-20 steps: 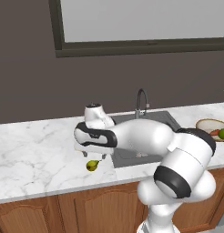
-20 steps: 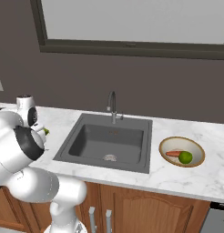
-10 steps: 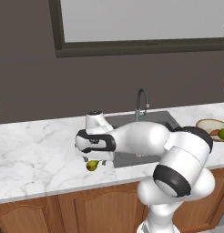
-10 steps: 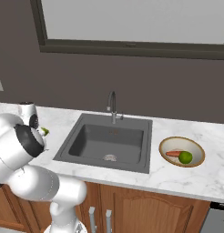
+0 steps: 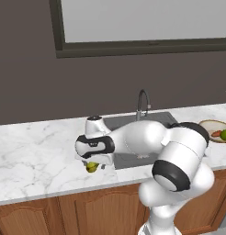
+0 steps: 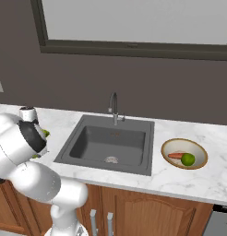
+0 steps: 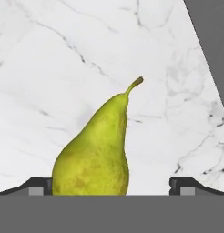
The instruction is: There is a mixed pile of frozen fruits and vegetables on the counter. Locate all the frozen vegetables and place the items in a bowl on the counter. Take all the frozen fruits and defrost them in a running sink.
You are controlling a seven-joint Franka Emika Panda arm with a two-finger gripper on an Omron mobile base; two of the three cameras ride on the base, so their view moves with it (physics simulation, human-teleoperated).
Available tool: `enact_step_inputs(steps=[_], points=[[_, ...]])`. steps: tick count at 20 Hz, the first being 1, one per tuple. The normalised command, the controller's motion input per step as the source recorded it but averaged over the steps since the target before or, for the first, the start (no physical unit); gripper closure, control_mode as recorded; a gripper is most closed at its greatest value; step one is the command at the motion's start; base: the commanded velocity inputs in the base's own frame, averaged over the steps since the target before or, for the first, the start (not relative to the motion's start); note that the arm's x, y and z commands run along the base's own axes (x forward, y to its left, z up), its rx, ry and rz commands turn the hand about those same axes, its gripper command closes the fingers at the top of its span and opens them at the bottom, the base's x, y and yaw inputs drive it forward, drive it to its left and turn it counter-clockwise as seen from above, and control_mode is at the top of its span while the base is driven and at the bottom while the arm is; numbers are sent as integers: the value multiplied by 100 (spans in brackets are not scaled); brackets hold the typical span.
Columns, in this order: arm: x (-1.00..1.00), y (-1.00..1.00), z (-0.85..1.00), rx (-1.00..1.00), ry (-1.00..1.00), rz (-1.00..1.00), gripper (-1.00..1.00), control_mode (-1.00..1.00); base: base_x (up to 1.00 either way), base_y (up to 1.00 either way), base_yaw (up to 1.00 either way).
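Yellow-green pear (image 7: 93, 152) lying on the marble table (image 7: 50, 59), base cut off between the wide-spread tips of the end effector (image 7: 109, 186), mostly in plain view below the hand from the left base.

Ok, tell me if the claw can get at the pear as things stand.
Probably yes. The claw stands open right over the pear, one fingertip on each side of its wide end. The pear lies alone on bare counter, nothing between them.
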Motion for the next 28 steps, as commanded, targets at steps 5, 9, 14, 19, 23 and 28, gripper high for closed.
enact_step_inputs(steps=[5,9,14,19,23,28], points=[[13,2,-9,0,0,0,-100,-100,0,0,0],[14,4,-9,0,0,-1,-100,-100,0,0,0],[8,10,-13,0,0,-2,100,-100,0,0,0],[-4,8,-16,2,2,-6,100,-100,0,0,0],[-1,-1,10,-4,1,-3,100,-100,0,0,0],[0,-21,29,-7,0,-6,100,-100,0,0,0]])
